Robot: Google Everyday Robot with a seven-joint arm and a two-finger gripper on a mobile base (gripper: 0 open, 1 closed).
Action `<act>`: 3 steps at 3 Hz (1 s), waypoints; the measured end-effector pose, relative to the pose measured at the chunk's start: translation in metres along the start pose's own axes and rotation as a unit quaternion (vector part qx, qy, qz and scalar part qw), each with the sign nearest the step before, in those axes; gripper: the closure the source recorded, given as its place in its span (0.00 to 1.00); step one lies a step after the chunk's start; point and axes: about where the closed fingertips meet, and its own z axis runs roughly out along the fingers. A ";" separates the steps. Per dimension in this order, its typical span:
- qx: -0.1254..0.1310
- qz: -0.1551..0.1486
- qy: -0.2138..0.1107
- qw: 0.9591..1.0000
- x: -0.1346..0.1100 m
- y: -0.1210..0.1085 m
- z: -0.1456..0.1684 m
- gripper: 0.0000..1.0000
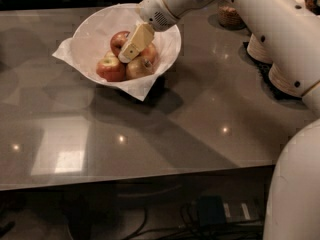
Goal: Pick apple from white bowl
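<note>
Views: a single camera view
Position: set high, over the near edge of the table (150, 134), fairly close
Facing: down and away across the tabletop, the near edge low in frame
Framing: white bowl (95, 29) sits upper left of centre; the arm (260, 19) comes in from the right side
Gripper: gripper (128, 54) lies inside the bowl, in the upper middle of the frame
</note>
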 end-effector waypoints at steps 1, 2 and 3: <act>0.015 0.010 -0.019 1.000 -0.001 -0.006 0.013 0.00; 0.031 0.023 -0.032 0.999 0.002 -0.011 0.022 0.01; 0.044 0.037 -0.039 0.998 0.007 -0.014 0.027 0.16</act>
